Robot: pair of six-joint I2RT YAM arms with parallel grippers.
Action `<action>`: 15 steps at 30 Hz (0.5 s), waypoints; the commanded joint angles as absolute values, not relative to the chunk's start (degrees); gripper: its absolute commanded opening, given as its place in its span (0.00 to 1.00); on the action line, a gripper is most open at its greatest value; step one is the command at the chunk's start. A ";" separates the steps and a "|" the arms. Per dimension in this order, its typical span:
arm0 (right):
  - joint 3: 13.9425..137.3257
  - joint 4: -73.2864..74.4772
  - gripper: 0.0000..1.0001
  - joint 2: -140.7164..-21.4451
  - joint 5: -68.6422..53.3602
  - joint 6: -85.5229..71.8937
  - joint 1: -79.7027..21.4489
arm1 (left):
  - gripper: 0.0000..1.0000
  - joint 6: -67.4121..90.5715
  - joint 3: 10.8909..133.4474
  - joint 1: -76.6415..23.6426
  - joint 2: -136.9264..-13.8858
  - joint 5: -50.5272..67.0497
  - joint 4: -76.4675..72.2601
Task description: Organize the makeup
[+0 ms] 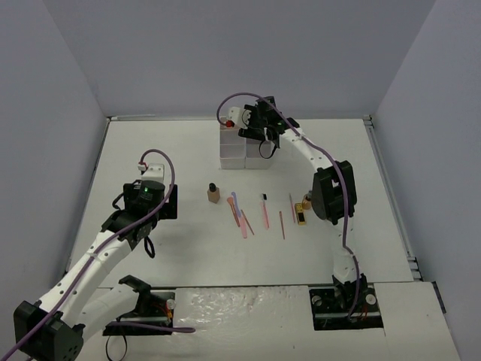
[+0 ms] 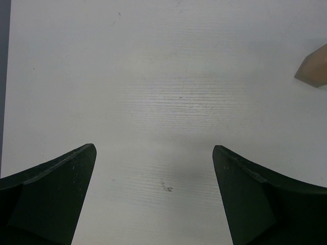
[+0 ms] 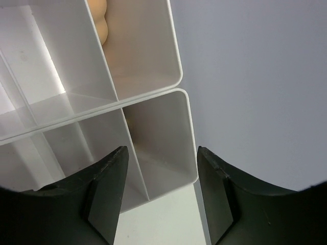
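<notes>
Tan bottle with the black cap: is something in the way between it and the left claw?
Nothing visible. Only bare table lies between the open left gripper and the tan bottle. The thin sticks lie on the bottle's other side, away from that gripper.

open table (image 1: 150, 150) left of tan bottle (image 1: 213, 193), sticks (image 1: 242, 216) strewn mid-table, white box (image 1: 234, 150) behind

White compartment box (image 1: 234, 150) at far side of table (image 1: 150, 143). Right gripper (image 1: 263, 147) directly over box's right end. Left gripper (image 1: 154, 201) well left of tan bottle (image 1: 213, 194), which stands upright. Loose row right of bottle: blue stick (image 1: 234, 200), pink sticks (image 1: 242, 224), reddish stick (image 1: 282, 224), black-and-gold tube (image 1: 302, 212) beside right arm (image 1: 331, 192).
</notes>
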State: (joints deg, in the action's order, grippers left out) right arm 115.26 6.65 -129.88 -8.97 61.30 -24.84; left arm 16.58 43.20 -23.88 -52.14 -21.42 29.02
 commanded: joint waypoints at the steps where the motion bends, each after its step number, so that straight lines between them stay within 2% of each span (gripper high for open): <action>1: 114.25 2.20 0.55 -118.75 -5.89 48.89 -24.79 | 0.97 16.26 44.65 -23.64 -51.77 -21.80 26.46; 9: 93.66 2.01 0.60 -97.82 3.76 15.95 -24.79 | 0.97 16.18 44.48 -23.56 -50.39 -22.39 26.29; 15: 70.85 2.55 0.61 -79.20 8.21 -6.45 -24.77 | 0.97 15.82 44.47 -23.53 -50.60 -22.57 26.08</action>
State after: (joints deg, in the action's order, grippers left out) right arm 82.01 3.02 -90.17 2.78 15.31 -24.84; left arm 16.55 43.20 -23.86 -50.95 -21.28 28.64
